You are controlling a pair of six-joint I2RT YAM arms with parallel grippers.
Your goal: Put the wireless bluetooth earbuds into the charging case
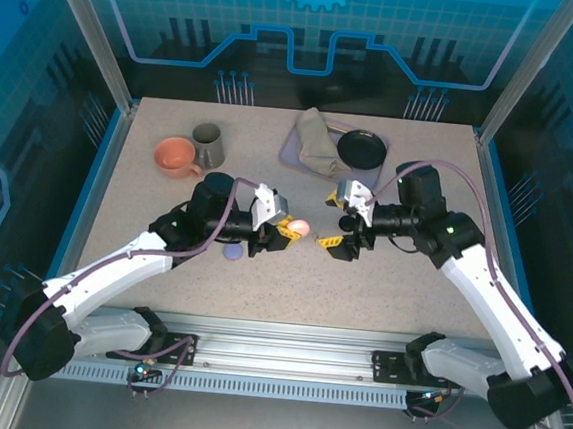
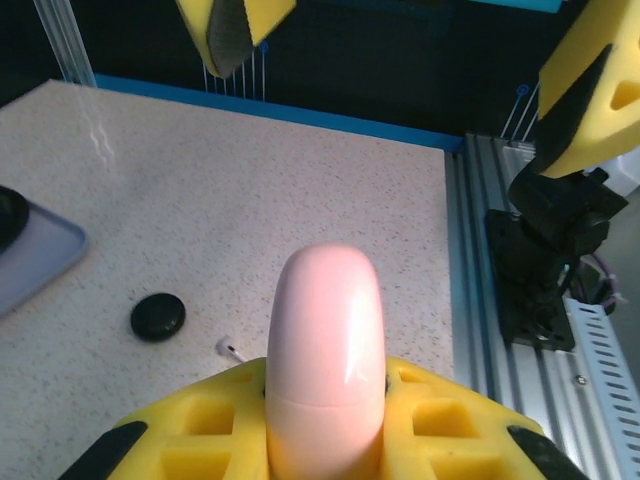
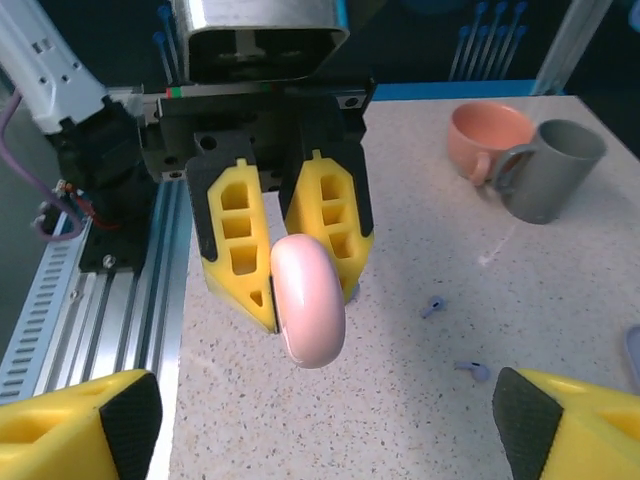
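Note:
My left gripper (image 1: 283, 228) is shut on a closed pale pink round charging case (image 1: 300, 227) and holds it edge-on above the table; the case (image 2: 325, 350) stands up between the yellow fingers (image 2: 190, 430). Facing it, my right gripper (image 1: 336, 243) stands open and a short way off, with nothing between its fingers (image 3: 95, 420); the pink case (image 3: 308, 300) hangs in front of it. Two lilac earbuds (image 3: 433, 307) (image 3: 473, 371) lie on the table beyond. A pale earbud (image 2: 228, 348) and a black case (image 2: 158, 316) lie below. A lilac case (image 1: 233, 253) sits under the left arm.
An orange cup (image 1: 176, 156) and a grey mug (image 1: 208, 145) stand at the back left. A lilac tray (image 1: 290, 153) with a crumpled cloth (image 1: 318, 142) and a black plate (image 1: 362, 148) sits at the back centre. The metal rail (image 1: 286, 335) runs along the near edge.

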